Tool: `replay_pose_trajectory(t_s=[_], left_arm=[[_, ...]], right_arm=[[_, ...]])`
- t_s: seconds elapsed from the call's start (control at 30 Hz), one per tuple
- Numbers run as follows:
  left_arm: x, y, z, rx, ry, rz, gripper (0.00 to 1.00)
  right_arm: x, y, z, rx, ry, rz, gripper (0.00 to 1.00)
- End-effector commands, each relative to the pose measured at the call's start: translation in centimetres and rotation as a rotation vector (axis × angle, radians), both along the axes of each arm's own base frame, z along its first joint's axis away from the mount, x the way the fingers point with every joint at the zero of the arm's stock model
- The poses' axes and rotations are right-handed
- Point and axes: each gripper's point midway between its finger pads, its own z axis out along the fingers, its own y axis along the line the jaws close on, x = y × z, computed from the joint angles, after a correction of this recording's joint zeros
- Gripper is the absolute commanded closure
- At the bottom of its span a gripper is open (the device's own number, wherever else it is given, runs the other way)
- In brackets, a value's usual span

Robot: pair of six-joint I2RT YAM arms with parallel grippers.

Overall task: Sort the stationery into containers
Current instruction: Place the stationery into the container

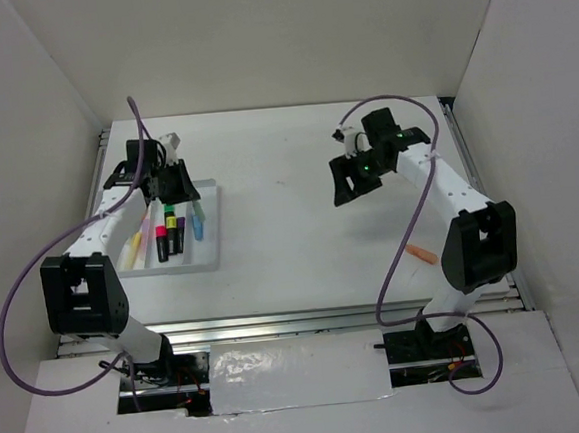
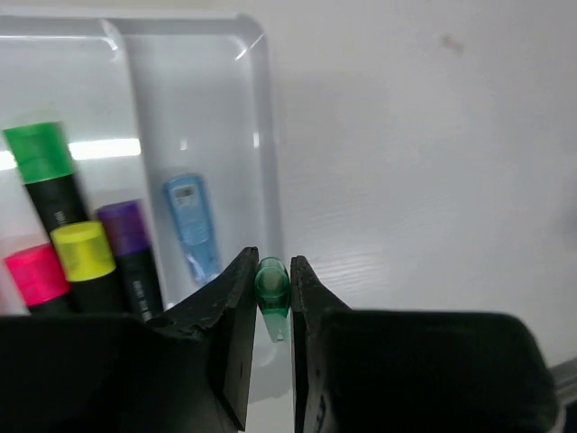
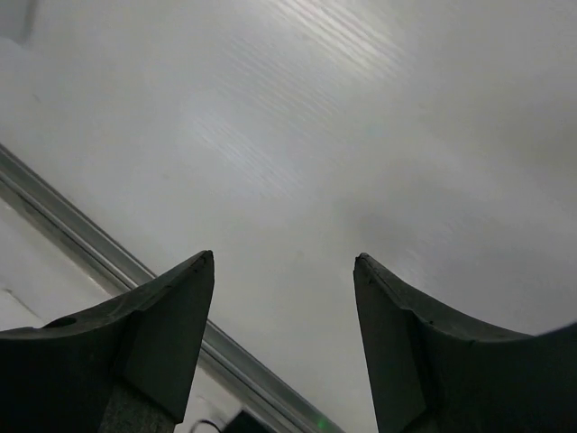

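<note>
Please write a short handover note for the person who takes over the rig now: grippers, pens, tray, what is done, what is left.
Left gripper: shut on a green pen, at the right rim of the tray.
Right gripper: open, empty, over bare table.
Done: highlighters and a blue pen lie in the tray.
Left: place the green pen; an orange pen lies on the table near the right arm.

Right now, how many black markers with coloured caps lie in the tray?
4, all left of the blue pen: green-capped marker, purple-capped marker, yellow-capped marker, pink-capped marker. The left gripper, shut on a green pen, may hide more.
</note>
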Motion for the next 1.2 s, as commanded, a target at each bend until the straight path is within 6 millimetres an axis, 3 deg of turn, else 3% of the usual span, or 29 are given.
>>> replay_pose_trajectory(t_s=[0.0, 0.1, 0.3, 0.4, 0.5, 0.67, 0.83, 1.17], left_arm=[[-2.3, 2.9, -2.0, 0.222, 0.086, -0.038, 1.00], [-2.5, 2.7, -4.0, 0.228, 0.140, -0.056, 0.98], [-1.5, 3.0, -5.6, 0.274, 0.187, -0.047, 0.90], [-1.5, 3.1, -6.5, 0.280, 0.225, -0.044, 0.85], [-1.4, 3.3, -7.0, 0.286, 0.245, -0.035, 0.74], [-1.4, 3.4, -7.1, 0.291, 0.249, -0.022, 0.45], [-1.5, 2.8, -7.1, 0.263, 0.249, -0.036, 0.41], [-2.1, 1.9, -6.6, 0.217, 0.231, -0.062, 0.41]], right_arm=[[-2.8, -4.5, -1.1, -0.142, 0.000, 0.061, 0.30], [-3.8, -8.7, -2.6, -0.242, 0.019, 0.013, 0.31], [-6.5, -16.5, -5.0, -0.376, 0.089, -0.093, 0.32], [-8.0, -19.5, -6.5, -0.439, 0.138, -0.131, 0.32], [-9.4, -21.6, -7.9, -0.479, 0.182, -0.146, 0.32], [-10.5, -23.5, -9.8, -0.525, 0.211, -0.114, 0.31], [-10.4, -24.4, -11.5, -0.550, 0.232, -0.084, 0.31], [-9.6, -24.2, -14.5, -0.616, 0.227, -0.011, 0.35]])
